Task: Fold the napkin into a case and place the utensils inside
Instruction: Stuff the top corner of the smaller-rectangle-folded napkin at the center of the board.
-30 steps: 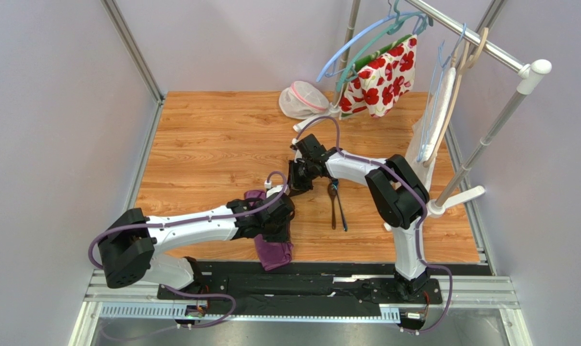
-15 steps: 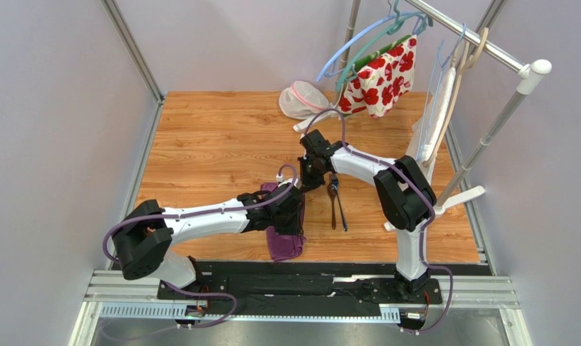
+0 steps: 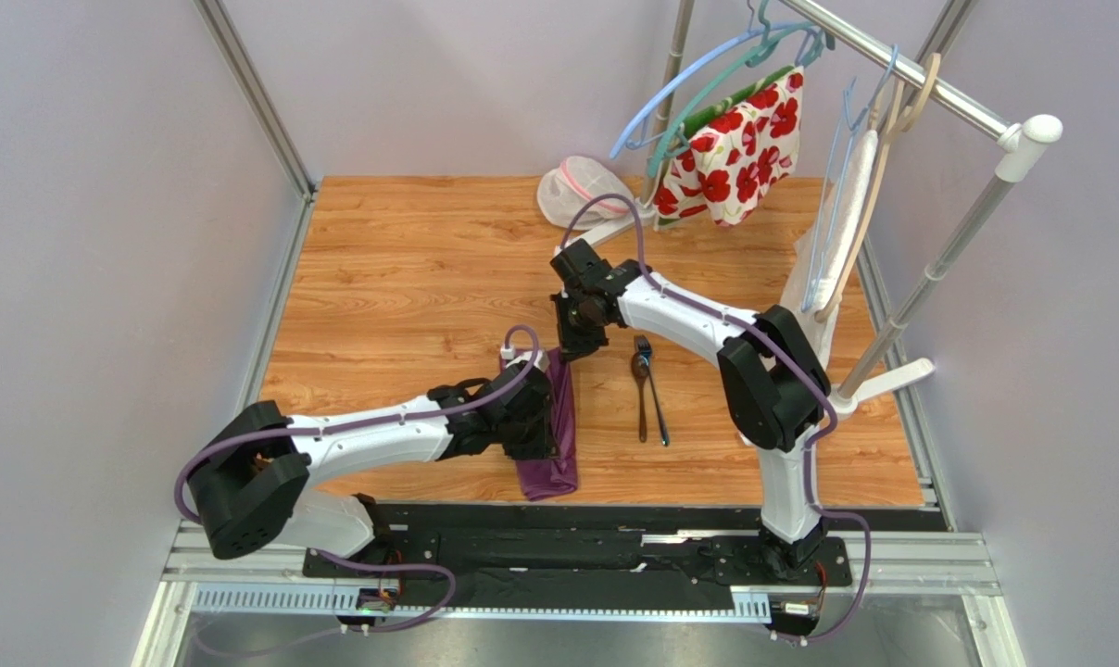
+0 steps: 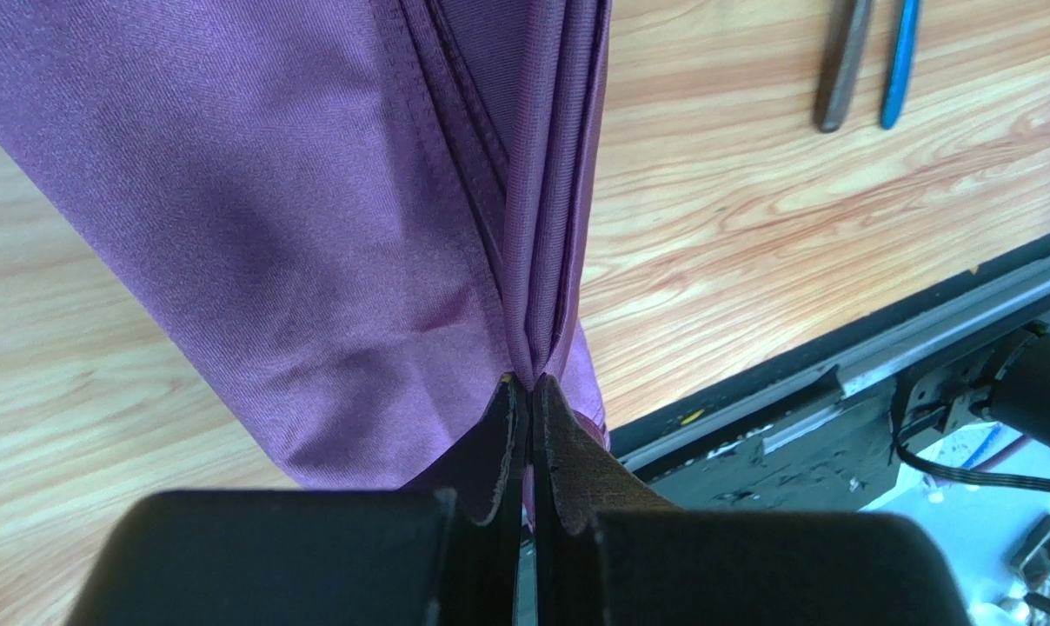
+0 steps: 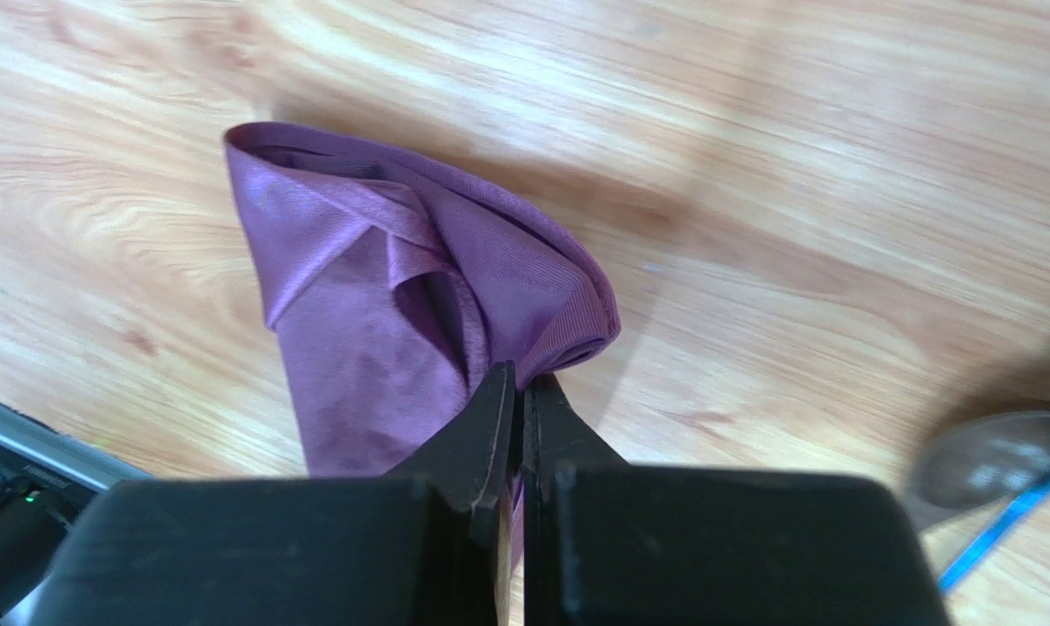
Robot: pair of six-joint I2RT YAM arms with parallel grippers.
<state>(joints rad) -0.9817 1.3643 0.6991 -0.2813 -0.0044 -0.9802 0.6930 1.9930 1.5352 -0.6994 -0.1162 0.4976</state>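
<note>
Overhead view of my two-arm rig on a wooden tabletop, with close views from each wrist.

Nearest me, the black base rail runs across the bottom, with both arms bolted to it. The left arm reaches in from the lower left. Its fingers are clenched on the napkin, with several folded edges gathered into the pinch. The napkin is plum cloth, folded into a narrow strip. It sits near the middle of the tabletop, one end close to the rail and the length running away from me. From the left wrist, the cloth spreads out beyond the fingertips with stitched hems bunched along one side.

Just right of the strip, apart from it, lie the utensils: two slim dark pieces side by side on the wood, the spoon bowl at the far end.

At the strip's far end, the right arm bends down from the right side. Its fingers are pressed together on a rounded fold of the napkin. In the right wrist view the cloth bunches up toward that pinch, and the spoon bowl shows at the edge.

Farther back — at the tabletop's far edge — a white mesh pouch rests. Beside it a white cloth with red flowers hangs from a rack.
</note>
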